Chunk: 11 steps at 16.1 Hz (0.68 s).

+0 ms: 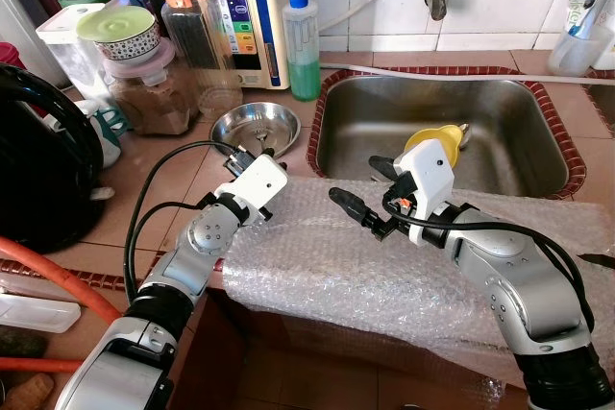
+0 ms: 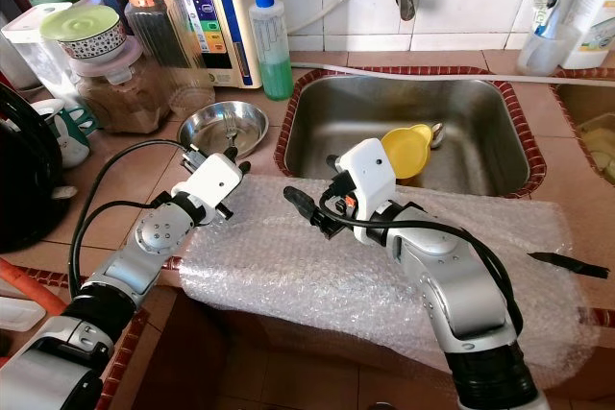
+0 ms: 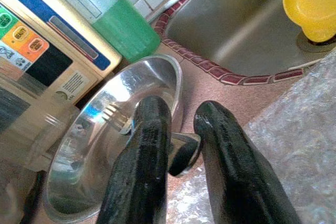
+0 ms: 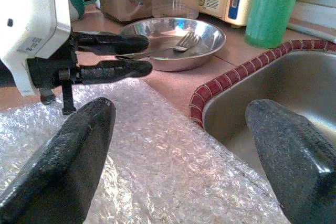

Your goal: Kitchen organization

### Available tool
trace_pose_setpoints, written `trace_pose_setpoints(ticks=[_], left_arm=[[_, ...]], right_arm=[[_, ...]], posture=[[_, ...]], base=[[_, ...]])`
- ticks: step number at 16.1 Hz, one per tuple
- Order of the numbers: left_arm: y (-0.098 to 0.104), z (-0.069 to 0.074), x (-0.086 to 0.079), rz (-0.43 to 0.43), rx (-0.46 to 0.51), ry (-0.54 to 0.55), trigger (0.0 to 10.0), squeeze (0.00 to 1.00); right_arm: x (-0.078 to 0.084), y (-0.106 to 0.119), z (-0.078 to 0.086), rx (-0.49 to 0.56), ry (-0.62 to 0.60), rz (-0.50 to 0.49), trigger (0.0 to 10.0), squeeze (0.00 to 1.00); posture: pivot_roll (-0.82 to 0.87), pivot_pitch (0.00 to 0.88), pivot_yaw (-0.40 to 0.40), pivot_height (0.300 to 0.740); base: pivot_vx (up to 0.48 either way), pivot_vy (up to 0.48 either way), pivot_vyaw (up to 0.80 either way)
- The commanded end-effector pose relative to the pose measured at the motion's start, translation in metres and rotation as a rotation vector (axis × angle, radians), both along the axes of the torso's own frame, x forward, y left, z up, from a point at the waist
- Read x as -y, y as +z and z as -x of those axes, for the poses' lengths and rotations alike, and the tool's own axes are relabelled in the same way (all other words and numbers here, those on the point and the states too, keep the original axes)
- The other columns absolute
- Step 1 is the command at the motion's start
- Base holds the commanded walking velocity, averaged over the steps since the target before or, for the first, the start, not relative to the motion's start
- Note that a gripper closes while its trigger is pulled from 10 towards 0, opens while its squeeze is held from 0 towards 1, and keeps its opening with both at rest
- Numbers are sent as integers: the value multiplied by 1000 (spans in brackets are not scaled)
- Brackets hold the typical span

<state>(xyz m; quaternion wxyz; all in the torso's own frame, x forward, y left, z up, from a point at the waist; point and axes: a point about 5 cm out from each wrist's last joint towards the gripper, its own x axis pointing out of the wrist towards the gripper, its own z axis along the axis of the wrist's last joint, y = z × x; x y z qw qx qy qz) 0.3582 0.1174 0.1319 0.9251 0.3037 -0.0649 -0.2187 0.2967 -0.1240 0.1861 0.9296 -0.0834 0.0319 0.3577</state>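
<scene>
The counter point(image 1: 288, 156) runs left of the sink point(image 1: 500, 112), whose front rim carries a sheet of bubble wrap point(image 1: 384, 276). The steel bowl point(image 2: 207, 132) sits between the jars and the sink's left rim. The right gripper point(image 1: 370, 201) hovers over the wrap, its 2 fingers spread wide and empty. The left gripper point(image 3: 176, 153), at the bowl's near rim, has its fingers nearly closed on the handle of the fork point(image 4: 176, 45), whose tines rest in the bowl. I judge the tidying barely begun: a yellow cup point(image 2: 408, 149) waits in the sink
</scene>
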Motion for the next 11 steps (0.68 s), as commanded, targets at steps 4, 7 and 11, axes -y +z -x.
trace_pose_setpoints(ticks=[4, 7, 11], left_arm=[[3, -3, -11, -13, 10, 37, 0, 0], [4, -3, -14, -4, 14, 46, 0, 0], [6, -2, -15, 10, 28, 49, 0, 0]], right_arm=[[-4, 5, 0, 40, 14, 21, 10000, 0], [-4, 4, 0, 45, 17, 33, 10000, 0], [-4, 4, 0, 51, 15, 36, 10000, 0]], posture=[[-322, 78, 144, 740], [-319, 74, 146, 740], [-322, 74, 147, 740]], base=[[0, 0, 0], [0, 0, 0], [0, 0, 0]])
